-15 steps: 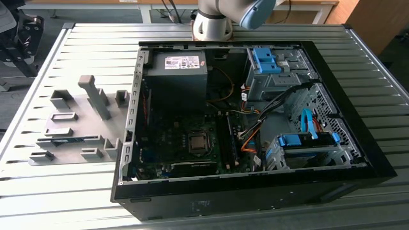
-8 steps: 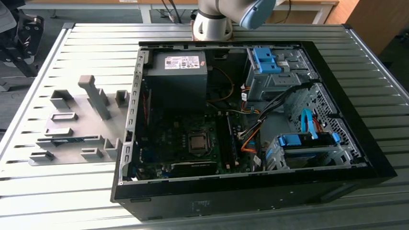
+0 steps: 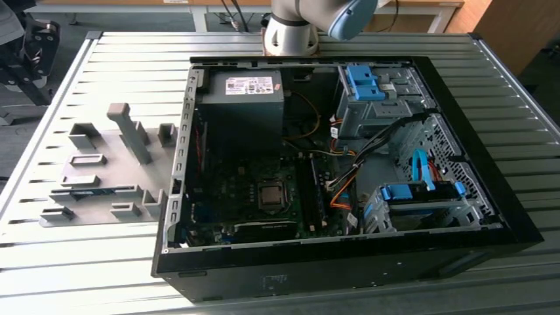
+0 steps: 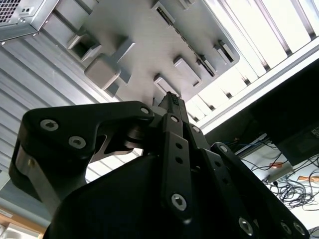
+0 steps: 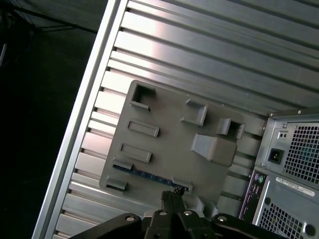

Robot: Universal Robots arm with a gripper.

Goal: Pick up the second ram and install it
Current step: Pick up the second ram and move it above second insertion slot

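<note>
1. While the gripper (image 5: 172, 195) hung above the grey fixture plate (image 5: 164, 124), its two fingers were pressed together with nothing between them.
2. On that plate, the blue memory stick (image 5: 149, 175) lay along one side, with a small raised holder at each of its ends.
3. Seen in the first wrist view, the closed tips lined up with the end of the stick nearer the computer case (image 5: 289, 164). They were apart from the stick and not touching it.
4. Seen in the exterior view, the stick was a thin blue strip in the part of the plate nearer the camera, with grey blocks just beside it.
5. The plate rested on a slatted metal table (image 3: 88, 262), just beside the case on the exterior view's left.
6. The case lay on its side with its cover off, so its inside faced upward.
7. Inside it were a dark motherboard (image 3: 232, 187) with a square processor socket (image 3: 271, 195), a power supply (image 3: 245, 98) and bundles of coloured cables (image 3: 341, 187).
8. Blue drive brackets (image 3: 363, 82) sat along the case's side toward the exterior view's right.
9. The arm's base (image 3: 289, 33) stood at the far edge of the table, beyond the case.
10. In the second wrist view, the plate's raised blocks showed past the closed fingers.
</note>
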